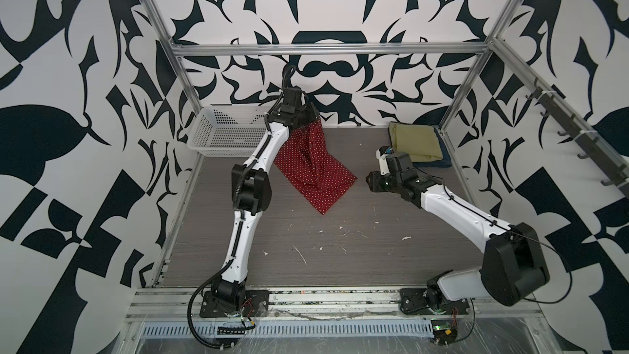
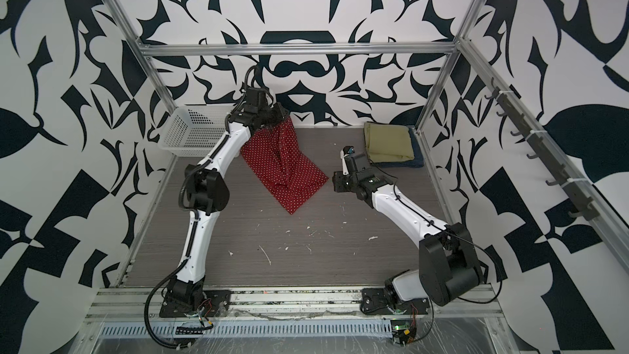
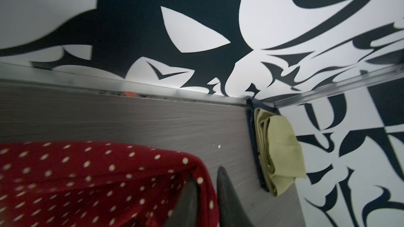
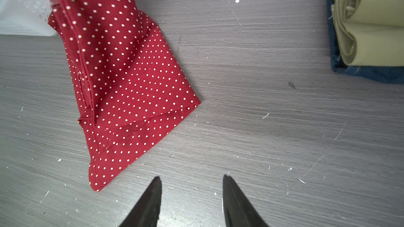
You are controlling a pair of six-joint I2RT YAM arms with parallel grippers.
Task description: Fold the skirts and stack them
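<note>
I am reaching my left gripper up toward upper centre, pinching the red skirt by its top. My right gripper (fingers parted, empty) is hovering low at centre-right.

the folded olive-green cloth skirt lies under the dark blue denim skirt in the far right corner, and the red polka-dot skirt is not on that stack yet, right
Wrong order. The folded olive-green cloth skirt lies on top of the dark blue denim skirt in the far right corner, as the right wrist view shows. The red polka-dot skirt is not on that stack yet.
</note>
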